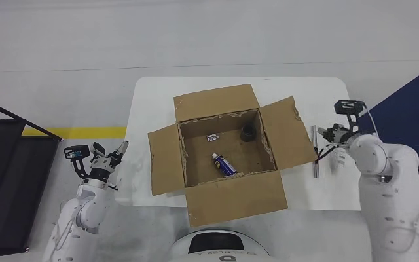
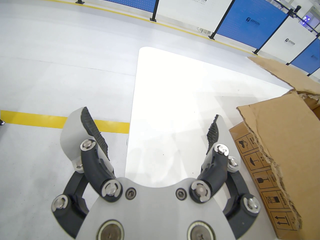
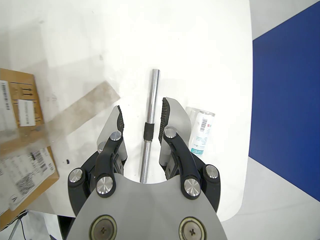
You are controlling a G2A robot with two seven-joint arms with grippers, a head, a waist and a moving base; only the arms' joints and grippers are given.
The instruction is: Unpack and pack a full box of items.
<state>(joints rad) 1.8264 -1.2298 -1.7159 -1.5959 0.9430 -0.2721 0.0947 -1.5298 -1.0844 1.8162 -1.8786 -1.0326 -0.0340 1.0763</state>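
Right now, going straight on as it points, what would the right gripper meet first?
Probably the shiny metal rod with a black band, lying on the white table below the right gripper; depth unclear.

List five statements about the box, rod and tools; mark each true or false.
1. The brown cardboard box stands open, flaps spread. True.
2. The right tool is open over the silver metal rod. True.
3. That rod lies inside the box. False: it lies on the white table beside it.
4. The left tool grips the white plastic bottle. False: it is open, empty; the bottle lies beside the rod.
5. A blue-and-white can lies in the box. True.
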